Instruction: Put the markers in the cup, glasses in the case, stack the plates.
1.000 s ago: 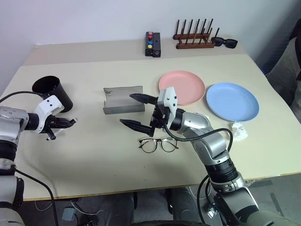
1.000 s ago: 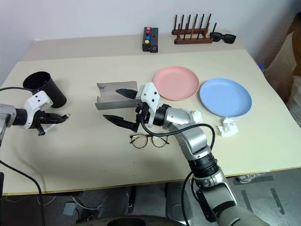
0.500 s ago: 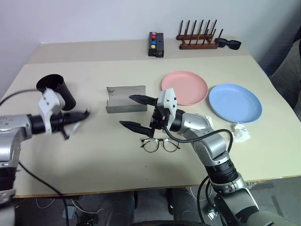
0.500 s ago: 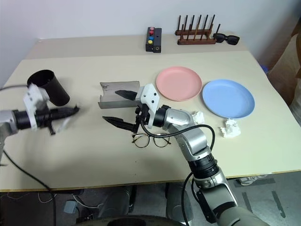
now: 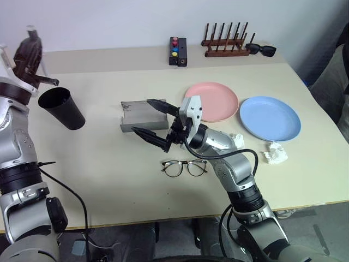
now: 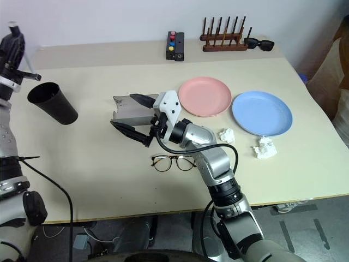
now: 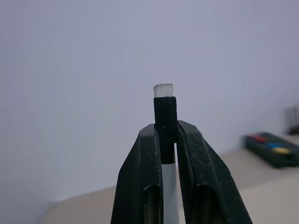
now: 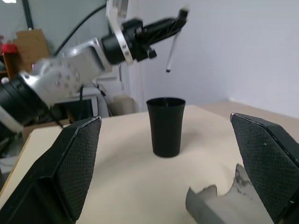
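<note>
Left end effector (image 7: 169, 140) pinches a marker (image 8: 174, 49) above the cup (image 8: 165, 125) (right end effector (image 5: 154, 121) spread).

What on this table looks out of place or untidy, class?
Two crumpled white scraps lie loose on the table near the blue plate. They look like litter. The eyeglasses lie out on the table, apart from the grey case, which stands open. Nothing looks spilled.
</note>
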